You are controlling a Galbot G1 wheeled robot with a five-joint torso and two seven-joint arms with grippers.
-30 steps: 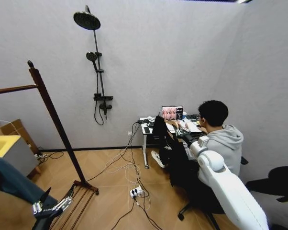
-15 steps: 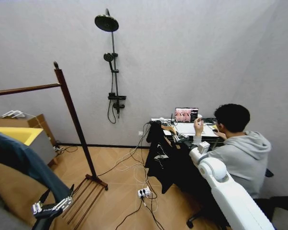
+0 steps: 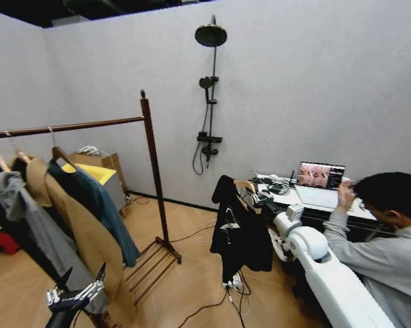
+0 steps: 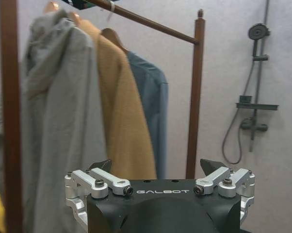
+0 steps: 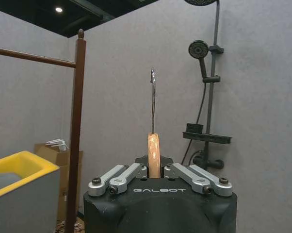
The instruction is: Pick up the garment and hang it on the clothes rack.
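Black garment (image 3: 239, 229) on wooden hanger, beside red-brown clothes rack (image 3: 153, 171)

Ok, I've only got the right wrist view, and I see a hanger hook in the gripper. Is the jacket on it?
Observer: Yes. The jacket hangs full length from the hanger in the right gripper.
Operator: Anything on the rack?
Observer: The rack holds a grey hoodie, a tan coat and a teal jacket. The rail is bare near the post.
Operator: And the left gripper?
Observer: The left gripper is low on the robot's left, open and empty.
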